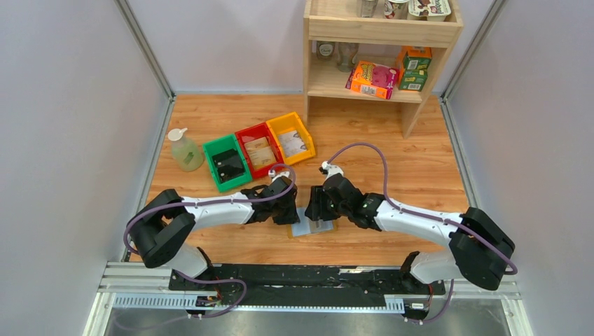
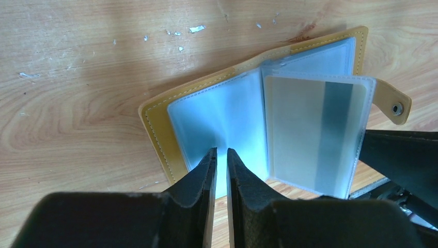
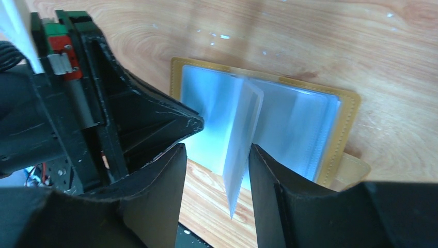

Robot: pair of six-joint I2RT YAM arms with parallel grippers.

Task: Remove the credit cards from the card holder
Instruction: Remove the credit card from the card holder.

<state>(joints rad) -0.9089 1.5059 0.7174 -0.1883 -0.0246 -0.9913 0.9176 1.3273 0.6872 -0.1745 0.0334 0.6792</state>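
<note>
Two pincers at holder (image 1: 312,226), which lies open on table (image 1: 392,168) between my arms, yellow cover down. My left pincer (image 2: 221,155): narrow, only a slit between fingers, tips at near edge of flat clear sleeve (image 2: 217,113); can't tell if pinching it. My right pincer (image 3: 216,151): half-wide, straddling one leaf (image 3: 240,139) standing up from spine, not clamped on it. Card (image 2: 310,134) with dark stripe sits inside that raised leaf.
</note>
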